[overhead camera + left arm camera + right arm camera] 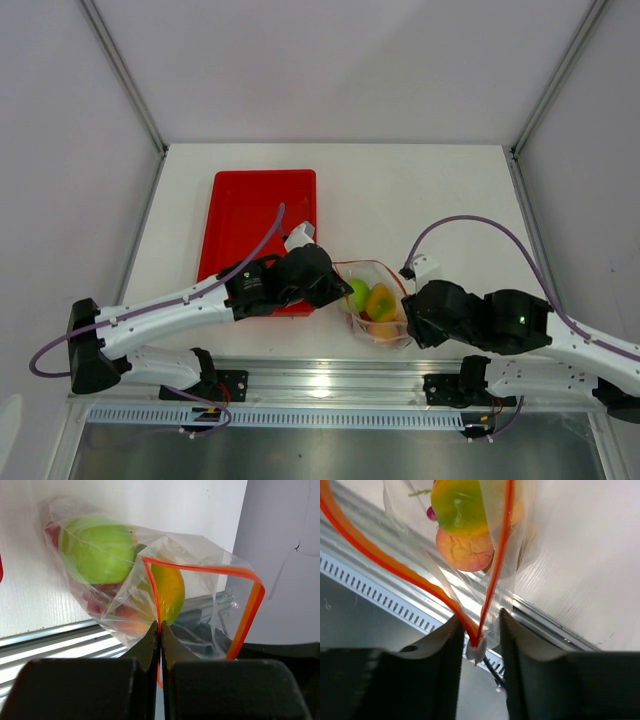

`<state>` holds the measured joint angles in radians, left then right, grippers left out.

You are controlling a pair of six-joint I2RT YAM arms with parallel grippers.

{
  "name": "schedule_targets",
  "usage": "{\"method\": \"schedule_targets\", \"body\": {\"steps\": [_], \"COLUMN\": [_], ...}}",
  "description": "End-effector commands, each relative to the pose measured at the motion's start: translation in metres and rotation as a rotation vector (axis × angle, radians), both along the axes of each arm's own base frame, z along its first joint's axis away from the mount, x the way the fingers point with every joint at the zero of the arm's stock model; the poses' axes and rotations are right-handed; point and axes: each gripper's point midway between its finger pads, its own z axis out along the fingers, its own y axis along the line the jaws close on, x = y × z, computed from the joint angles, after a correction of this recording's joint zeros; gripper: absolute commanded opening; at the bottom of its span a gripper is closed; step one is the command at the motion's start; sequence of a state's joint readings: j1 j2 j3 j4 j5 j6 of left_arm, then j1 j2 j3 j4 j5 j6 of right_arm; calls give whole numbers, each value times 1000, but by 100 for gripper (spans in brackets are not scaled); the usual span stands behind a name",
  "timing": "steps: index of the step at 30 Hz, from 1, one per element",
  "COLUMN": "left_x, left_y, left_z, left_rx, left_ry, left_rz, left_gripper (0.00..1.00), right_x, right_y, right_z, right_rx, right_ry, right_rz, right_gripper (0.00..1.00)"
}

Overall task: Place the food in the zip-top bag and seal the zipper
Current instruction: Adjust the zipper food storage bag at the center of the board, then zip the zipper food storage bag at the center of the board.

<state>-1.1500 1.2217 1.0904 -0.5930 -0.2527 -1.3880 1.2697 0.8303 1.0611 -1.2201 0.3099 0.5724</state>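
You'll find the zip-top bag (388, 272) low in the centre of the overhead view, on the white table (440, 190) just right of the red tray's (250, 210) lower right corner, with 1 gripper on each side of it. It is clear, crinkly plastic, bulging with fruit: a green apple (95, 555) at the upper left of the left wrist view, a yellow-green mango (170, 592) beside it, and in the right wrist view a peach-coloured fruit (465, 550) below the mango. The zipper (210, 570) is a thin orange-red strip, and its 2 sides stand apart, so the mouth gapes. Your left gripper (160, 630) has its 2 fingers pressed together on the strip at 1 end. Your right gripper (480, 630) straddles the strip's other end, its fingers spread with the plastic loose between them.
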Motion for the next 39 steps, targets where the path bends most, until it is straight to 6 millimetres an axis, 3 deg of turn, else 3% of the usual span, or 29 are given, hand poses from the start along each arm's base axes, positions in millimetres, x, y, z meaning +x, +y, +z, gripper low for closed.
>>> {"method": "schedule_targets", "body": {"steps": [1,3,4,6,12,14,15,16,18,19,21,22,25,29,31,39], "left_x": [3,2,2,3,4,5,6,2,3,-8,-15,-28,-46,-93,-103,-102], "left_y": [-4,-4,-5,-6,-12,-13,-13,-12,-14,-14,-14,-12,-13,-23,-24,-47], "left_z": [14,14,13,16,34,42,48,62,84,104,125,137,162,158,151,132], "left_rx": [-31,-28,-28,-26,-7,20,22,-5,-15,-64,-80,-95,-153,-233,-249,-241], "left_ry": [-20,-26,-28,-54,-244,-356,-408,-467,-662,-747,-957,-1075,-1271,-1529,-1625,-1716], "left_rz": [11,4,0,-25,-193,-273,-302,-339,-431,-498,-595,-690,-790,-1141,-1226,-1333], "left_gripper": [1,1,1,1,1,21,37,68,88,91,96,99,99,99,100,99], "right_x": [20,24,26,25,17,15,14,10,7,6,-1,-4,-13,-20,-21,-34], "right_y": [-14,-14,-10,-5,14,15,16,19,21,23,27,28,30,28,27,25], "right_z": [27,34,39,44,78,82,82,80,77,75,73,73,75,75,77,89], "right_rx": [35,50,68,106,279,288,286,284,267,257,252,249,259,251,258,336], "right_ry": [-117,-144,-163,-174,-216,-216,-210,-194,-179,-167,-142,-135,-119,-100,-97,-82], "right_rz": [-107,-117,-99,-63,61,79,90,115,140,152,198,218,290,334,337,385], "right_gripper": [33,21,9,0,0,0,0,0,0,0,0,0,0,0,0,0]}}
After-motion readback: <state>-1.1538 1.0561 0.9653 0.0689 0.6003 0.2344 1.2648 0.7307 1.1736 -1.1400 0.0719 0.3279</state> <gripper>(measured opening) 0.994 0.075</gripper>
